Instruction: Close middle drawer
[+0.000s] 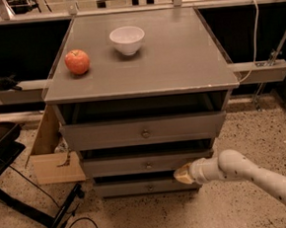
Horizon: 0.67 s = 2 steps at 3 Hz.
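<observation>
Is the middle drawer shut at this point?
Slightly open, it seems: a dark gap shows above the middle drawer front. The gripper sits at its lower right corner.

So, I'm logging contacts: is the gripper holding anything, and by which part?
Nothing looks held. The gripper sits at the front right end of the middle drawer, well away from its knob.

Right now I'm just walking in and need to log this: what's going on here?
The robot's arm reaches in from the right, its gripper at the right end of the middle drawer, apparently to push it shut. The drawer looks slightly out. An apple and a bowl sit on the cabinet top.
</observation>
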Tool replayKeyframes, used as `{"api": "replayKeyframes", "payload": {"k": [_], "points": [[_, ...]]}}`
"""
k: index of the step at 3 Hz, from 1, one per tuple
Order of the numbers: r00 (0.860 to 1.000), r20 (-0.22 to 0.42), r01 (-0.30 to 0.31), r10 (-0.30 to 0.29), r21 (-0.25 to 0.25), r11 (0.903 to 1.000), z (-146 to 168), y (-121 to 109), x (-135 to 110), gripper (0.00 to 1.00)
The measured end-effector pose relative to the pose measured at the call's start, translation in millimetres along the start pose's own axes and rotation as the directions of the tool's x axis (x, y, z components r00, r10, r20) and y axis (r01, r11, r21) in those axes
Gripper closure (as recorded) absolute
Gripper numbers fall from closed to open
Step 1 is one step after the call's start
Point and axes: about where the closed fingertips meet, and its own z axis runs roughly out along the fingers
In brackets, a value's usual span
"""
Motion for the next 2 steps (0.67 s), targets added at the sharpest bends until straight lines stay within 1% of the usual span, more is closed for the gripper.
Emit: {"api": "replayKeyframes", "payload": {"k": [1, 2], "points": [[0.991, -0.123, 0.033, -0.055, -0.174, 0.9843, -59, 72, -11, 1.00], [0.952, -0.274, 0.037, -0.137, -0.340, 0.9397, -108, 138, -29, 1.00]]}}
